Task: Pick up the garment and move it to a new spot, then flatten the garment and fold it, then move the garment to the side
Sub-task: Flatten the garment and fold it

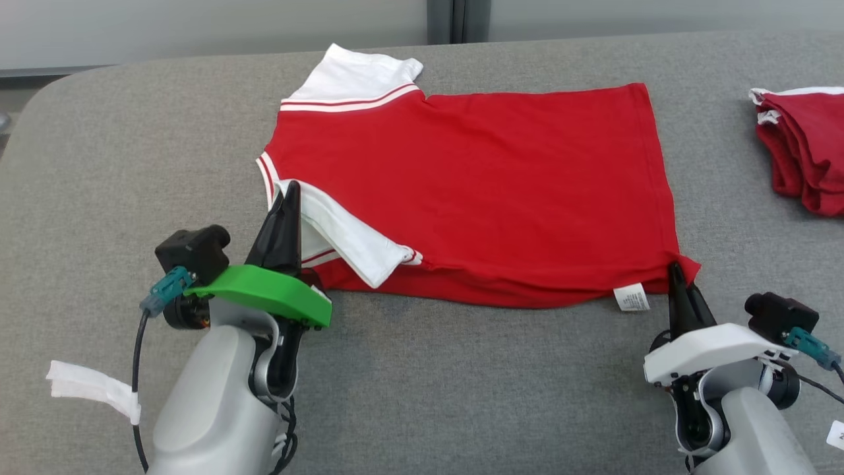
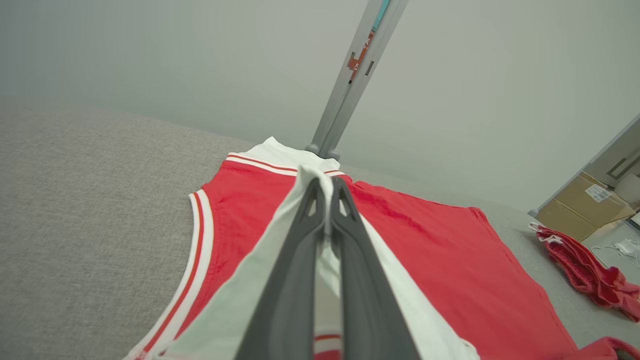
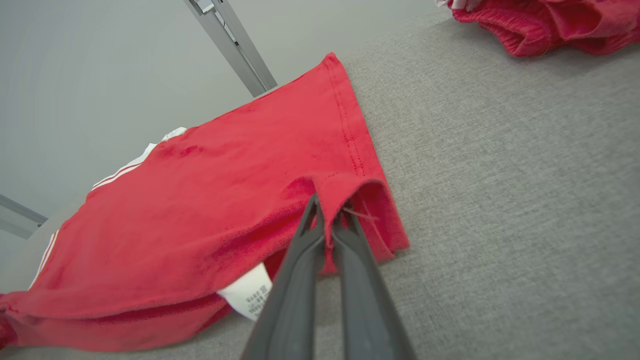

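Note:
A red T-shirt [image 1: 475, 185] with white sleeves lies spread on the grey surface, its neck toward the left. My left gripper [image 1: 289, 198] is shut on the near white sleeve [image 2: 280, 240], which is lifted and pinched between its fingers [image 2: 295, 260]. My right gripper [image 1: 675, 272] is shut on the near hem corner [image 3: 345, 195] of the shirt, raising a small fold of red cloth. A white care label [image 1: 632, 297] sticks out from the near edge beside that corner. The far white sleeve [image 1: 356, 76] lies flat at the back.
A second crumpled red garment [image 1: 801, 148] lies at the right edge of the grey padded table [image 1: 461, 382]. A metal post [image 2: 350, 85] and pale wall stand behind the table. Cardboard boxes [image 2: 580, 205] sit beyond its far right.

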`<state>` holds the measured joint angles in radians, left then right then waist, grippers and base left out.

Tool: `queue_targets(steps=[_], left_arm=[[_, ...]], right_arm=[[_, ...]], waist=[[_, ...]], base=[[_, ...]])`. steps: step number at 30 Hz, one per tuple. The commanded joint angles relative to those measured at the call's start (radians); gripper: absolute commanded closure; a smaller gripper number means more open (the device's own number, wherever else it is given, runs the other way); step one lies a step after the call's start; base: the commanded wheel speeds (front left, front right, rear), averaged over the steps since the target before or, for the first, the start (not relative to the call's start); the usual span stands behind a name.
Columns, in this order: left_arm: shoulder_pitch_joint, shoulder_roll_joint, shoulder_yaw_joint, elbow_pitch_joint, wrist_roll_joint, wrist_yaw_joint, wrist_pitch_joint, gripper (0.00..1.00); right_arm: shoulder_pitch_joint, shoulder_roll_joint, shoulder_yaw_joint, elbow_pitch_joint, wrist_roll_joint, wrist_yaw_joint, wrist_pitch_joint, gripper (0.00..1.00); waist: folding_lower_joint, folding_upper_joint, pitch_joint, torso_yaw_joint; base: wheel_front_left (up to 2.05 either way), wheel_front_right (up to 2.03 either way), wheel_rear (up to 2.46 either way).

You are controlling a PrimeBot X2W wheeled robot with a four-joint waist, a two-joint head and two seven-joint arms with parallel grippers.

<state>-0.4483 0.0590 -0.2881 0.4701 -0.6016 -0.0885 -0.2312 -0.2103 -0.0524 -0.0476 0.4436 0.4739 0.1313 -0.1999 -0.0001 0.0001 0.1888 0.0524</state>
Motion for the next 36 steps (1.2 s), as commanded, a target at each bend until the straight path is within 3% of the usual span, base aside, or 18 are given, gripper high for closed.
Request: queue_targets(steps=[1, 14, 16, 17, 18, 19, 28, 36], left_arm=[[-0.050, 0.001, -0.001, 0.038, 0.007, -0.008, -0.011, 1.00], [-0.225, -0.006, 0.023, 0.202, 0.018, -0.019, -0.034, 1.00], [-0.229, -0.007, 0.035, 0.206, 0.020, -0.018, -0.034, 1.00], [-0.233, -0.007, 0.041, 0.206, 0.019, -0.013, -0.034, 0.76], [-0.235, -0.007, 0.044, 0.204, 0.022, -0.011, -0.034, 0.53], [-0.234, -0.007, 0.046, 0.201, 0.021, -0.011, -0.034, 0.00], [-0.145, -0.007, 0.102, 0.076, 0.008, -0.019, -0.034, 0.00], [0.023, 0.015, 0.159, -0.001, 0.041, -0.008, -0.024, 0.00]], right_arm=[[-0.033, -0.004, -0.004, 0.006, -0.007, -0.001, -0.008, 1.00], [-0.159, 0.000, 0.008, 0.083, -0.015, -0.001, -0.036, 1.00], [-0.168, 0.001, 0.014, 0.087, -0.003, -0.001, -0.044, 0.63], [-0.172, 0.001, 0.017, 0.089, 0.001, -0.001, -0.044, 0.00], [-0.174, 0.001, 0.017, 0.089, 0.005, -0.001, -0.048, 0.00], [-0.176, 0.000, 0.018, 0.088, 0.008, -0.001, -0.051, 0.00], [-0.126, 0.001, -0.025, -0.014, -0.041, -0.001, -0.065, 0.00], [-0.014, 0.001, -0.104, -0.199, -0.203, -0.001, -0.018, 0.00]], waist=[[0.0001, -0.0001, 0.046, -0.025], [0.0001, -0.0001, 0.129, -0.047], [0.0001, -0.0001, 0.131, -0.048], [0.0001, -0.0001, 0.132, -0.049], [0.0001, -0.0001, 0.133, -0.050], [0.0001, -0.0001, 0.133, -0.050], [0.0001, -0.0001, 0.106, -0.035], [0.0001, -0.0001, 0.040, -0.006]], base=[[0.00, 0.00, 0.00], [0.00, 0.00, 0.00], [0.00, 0.00, 0.00], [0.00, 0.00, 0.00], [0.00, 0.00, 0.00], [0.00, 0.00, 0.00], [0.00, 0.00, 0.00], [0.00, 0.00, 0.00]])
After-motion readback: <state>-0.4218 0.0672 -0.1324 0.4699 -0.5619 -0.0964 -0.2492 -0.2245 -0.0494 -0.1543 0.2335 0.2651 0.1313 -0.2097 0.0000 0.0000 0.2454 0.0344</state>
